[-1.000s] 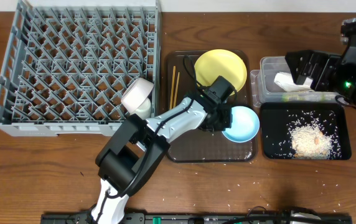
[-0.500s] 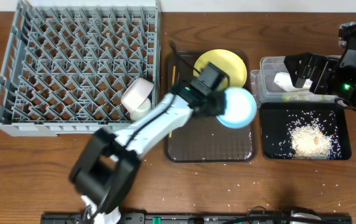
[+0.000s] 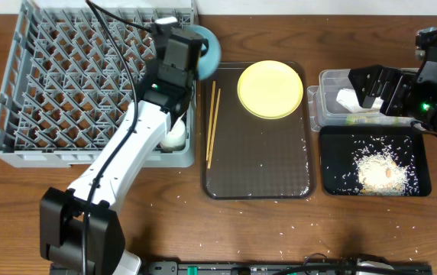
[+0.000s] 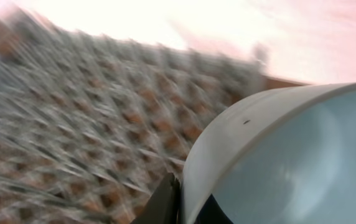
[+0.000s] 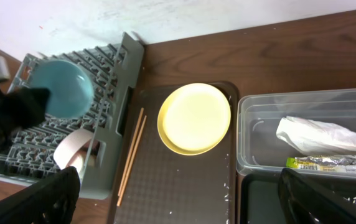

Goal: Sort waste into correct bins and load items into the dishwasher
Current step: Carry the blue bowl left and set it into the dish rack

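Note:
My left gripper (image 3: 194, 52) is shut on the rim of the light blue bowl (image 3: 209, 44) and holds it tilted above the back right corner of the grey dish rack (image 3: 66, 84). The left wrist view shows the bowl (image 4: 290, 155) pinched by the jaws (image 4: 187, 202), with the rack blurred. A white bowl (image 3: 175, 134) lies in the rack's front right corner. The yellow plate (image 3: 270, 89) and two chopsticks (image 3: 212, 126) lie on the brown tray (image 3: 257, 172). My right gripper (image 3: 368, 85) is open and empty above the clear tub (image 3: 327, 80), which holds the napkin (image 5: 324, 134) and wrapper (image 5: 330, 163).
The black tray (image 3: 333, 164) in front of the clear tub holds a heap of rice scraps (image 3: 385, 169). Loose grains lie on the brown tray and on the wooden table (image 3: 280, 237) near the front edge.
My left arm has lifted the blue bowl off the brown tray and swung it left and back, to above the rack's back right corner. The right arm has stayed still.

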Robot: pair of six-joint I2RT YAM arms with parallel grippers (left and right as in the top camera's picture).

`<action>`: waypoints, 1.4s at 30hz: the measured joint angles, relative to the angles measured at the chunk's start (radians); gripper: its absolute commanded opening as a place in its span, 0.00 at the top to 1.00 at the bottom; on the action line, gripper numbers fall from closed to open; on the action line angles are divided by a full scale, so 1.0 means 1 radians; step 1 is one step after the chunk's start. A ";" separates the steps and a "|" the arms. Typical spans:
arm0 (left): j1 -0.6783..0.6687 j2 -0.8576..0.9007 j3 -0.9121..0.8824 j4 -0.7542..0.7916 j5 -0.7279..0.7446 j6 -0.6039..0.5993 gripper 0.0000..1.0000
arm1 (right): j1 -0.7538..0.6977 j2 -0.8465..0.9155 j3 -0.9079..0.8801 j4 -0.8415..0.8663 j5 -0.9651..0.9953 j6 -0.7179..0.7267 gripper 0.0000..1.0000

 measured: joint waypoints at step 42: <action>0.020 0.400 0.008 0.628 -0.661 0.862 0.89 | 0.000 0.000 0.000 0.000 0.000 0.000 0.01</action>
